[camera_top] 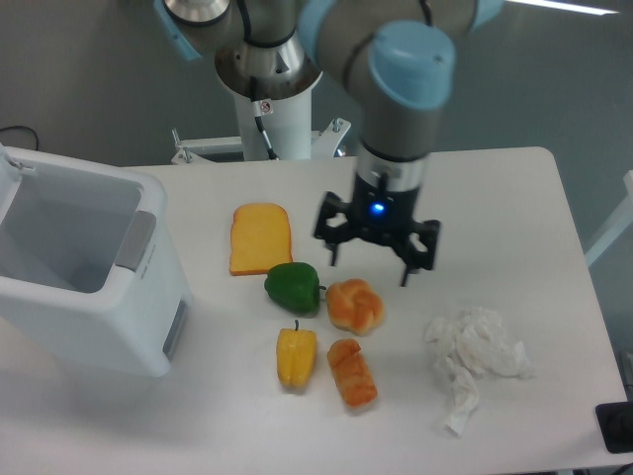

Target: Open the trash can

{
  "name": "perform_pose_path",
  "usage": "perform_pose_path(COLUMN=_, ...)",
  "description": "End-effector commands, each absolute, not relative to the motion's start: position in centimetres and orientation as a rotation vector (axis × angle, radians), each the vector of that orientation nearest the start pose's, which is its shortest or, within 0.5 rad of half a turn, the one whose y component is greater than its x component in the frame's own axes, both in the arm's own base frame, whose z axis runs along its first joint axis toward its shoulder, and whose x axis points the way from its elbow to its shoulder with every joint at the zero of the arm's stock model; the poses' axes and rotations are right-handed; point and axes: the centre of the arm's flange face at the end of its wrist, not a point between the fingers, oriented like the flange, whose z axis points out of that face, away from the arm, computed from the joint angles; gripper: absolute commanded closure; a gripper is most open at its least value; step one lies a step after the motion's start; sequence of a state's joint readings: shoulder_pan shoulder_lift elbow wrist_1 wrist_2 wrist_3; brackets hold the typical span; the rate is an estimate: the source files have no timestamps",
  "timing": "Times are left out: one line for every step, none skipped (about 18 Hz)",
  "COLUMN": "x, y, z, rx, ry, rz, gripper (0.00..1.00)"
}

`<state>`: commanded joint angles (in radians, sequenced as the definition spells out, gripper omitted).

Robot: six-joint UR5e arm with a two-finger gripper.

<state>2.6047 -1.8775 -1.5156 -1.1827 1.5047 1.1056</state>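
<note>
The trash can (119, 297) is a large white boxy bin at the table's left edge. Its top stands open and I see into its hollow grey-white inside (64, 233). The lid (12, 168) is tipped up at the far left, mostly cut off by the frame edge. A grey button strip (136, 240) sits on the right rim. My gripper (370, 269) hangs open and empty over the middle of the table, well to the right of the bin, high up behind an orange bun (355, 305).
A slice of toast (261, 238), a green pepper (294, 286), a yellow pepper (296, 356) and an orange pastry (353, 373) lie between bin and gripper. A crumpled white tissue (475, 356) lies at the right. The arm's base (267, 94) stands at the back.
</note>
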Motion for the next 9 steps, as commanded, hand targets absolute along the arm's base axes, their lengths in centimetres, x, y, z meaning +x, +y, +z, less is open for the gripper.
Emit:
perform_pose_path(x=-46.8, y=43.9, z=37.6, rx=-3.027, ry=0.156, rz=0.125, gripper=0.00)
perform_pose_path(x=-47.4, y=43.9, z=37.1, rx=-3.032, ry=0.184, rz=0.123, gripper=0.00)
perform_pose_path(x=-47.9, y=43.9, z=36.8, rx=-3.035, ry=0.221, rz=0.123, gripper=0.00)
perform_pose_path(x=-48.2, y=44.1, z=36.5, rx=-3.035, ry=0.261, rz=0.119, gripper=0.00)
perform_pose_path(x=-48.4, y=44.4, z=36.1, rx=-3.034, ry=0.293, rz=0.116, gripper=0.00)
perform_pose_path(x=-48.6, y=44.4, z=36.0, rx=-3.034, ry=0.310, rz=0.113, gripper=0.00)
perform_pose_path(x=-48.6, y=44.5, z=36.2, rx=-3.031, ry=0.328, rz=0.120, gripper=0.00)
perform_pose_path(x=-48.8, y=44.3, z=36.4, rx=-3.028, ry=0.342, rz=0.125, gripper=0.00)
perform_pose_path(x=-48.9, y=44.3, z=36.5, rx=-3.029, ry=0.340, rz=0.125, gripper=0.00)
